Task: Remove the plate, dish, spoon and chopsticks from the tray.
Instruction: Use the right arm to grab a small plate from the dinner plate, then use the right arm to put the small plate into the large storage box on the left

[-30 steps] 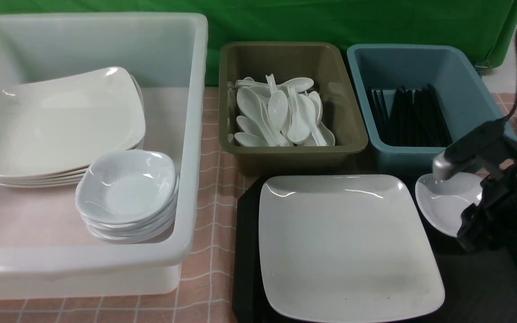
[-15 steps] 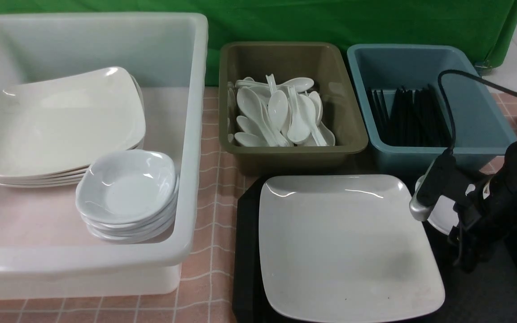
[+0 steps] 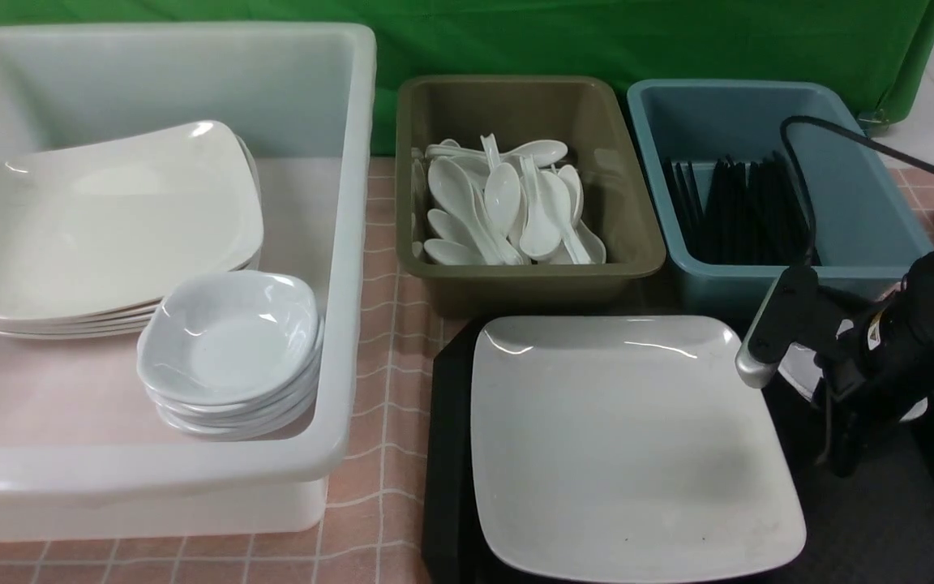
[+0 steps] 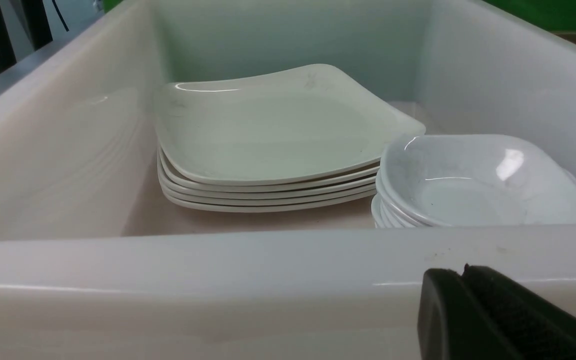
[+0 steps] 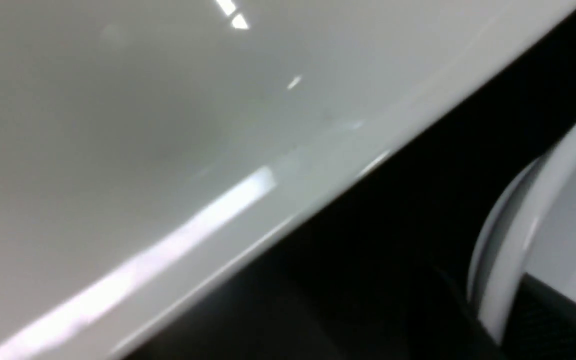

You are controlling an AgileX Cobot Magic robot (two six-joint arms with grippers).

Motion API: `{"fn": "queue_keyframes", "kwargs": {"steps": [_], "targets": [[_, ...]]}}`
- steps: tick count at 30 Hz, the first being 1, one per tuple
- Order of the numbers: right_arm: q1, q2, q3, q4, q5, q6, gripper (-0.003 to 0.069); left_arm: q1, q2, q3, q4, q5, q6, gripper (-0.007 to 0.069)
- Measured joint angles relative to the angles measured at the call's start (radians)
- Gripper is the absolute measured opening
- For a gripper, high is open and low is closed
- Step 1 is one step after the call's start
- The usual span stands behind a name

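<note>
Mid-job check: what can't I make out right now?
Right claw: front view, the right arm hides the jaws; wrist view too close, blurred.
Dish: front view, mostly behind that arm.
Tray: right and near parts cut off by the front view's edge or behind that arm; what lies there is unknown.

My right arm [image 3: 905, 341] has swung down from above the plate's [image 3: 637, 438] far right corner, and the right end effector [image 3: 840, 464] now sits low just off the plate's right edge. The small dish [image 3: 798, 369], in plain view a second ago, is mostly hidden behind the arm. The plate itself has slid slightly rightward. The arm's cable [image 3: 807, 162] now loops up across the blue bin [image 3: 864, 203] behind the plate.
</note>
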Motion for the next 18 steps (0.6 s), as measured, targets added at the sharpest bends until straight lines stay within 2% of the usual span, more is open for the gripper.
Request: {"fn": "queue_keyframes", "kwargs": {"steps": [2,3,4,9,12,13,14,18], "targets": [[0.011,-0.052,0.0,0.005,0.043,0.031,0.0099,0.0,0.0,0.0,0.0,0.0,0.0,0.0019],[0.012,-0.058,0.0,0.005,0.043,0.031,0.0099,0.0,0.0,0.0,0.0,0.0,0.0,0.0019],[0.022,-0.112,0.001,0.016,0.098,0.072,0.007,0.0,0.0,0.0,0.0,0.0,0.0,0.0019],[0.071,-0.317,0.01,0.034,0.179,0.117,0.0071,0.0,0.0,0.0,0.0,0.0,0.0,0.002],[0.121,-0.441,0.008,0.087,0.148,0.121,0.0071,0.0,0.0,0.0,0.0,0.0,0.0,0.002],[0.182,-0.505,-0.006,0.15,0.102,0.107,0.0071,0.0,0.0,0.0,0.0,0.0,0.0,0.002],[0.189,-0.518,-0.009,0.158,0.097,0.107,0.0071,0.0,0.0,0.0,0.0,0.0,0.0,0.002],[0.393,-0.537,-0.118,0.345,0.008,-0.015,0.0071,0.0,0.0,0.0,0.0,0.0,0.0,0.002]]}}
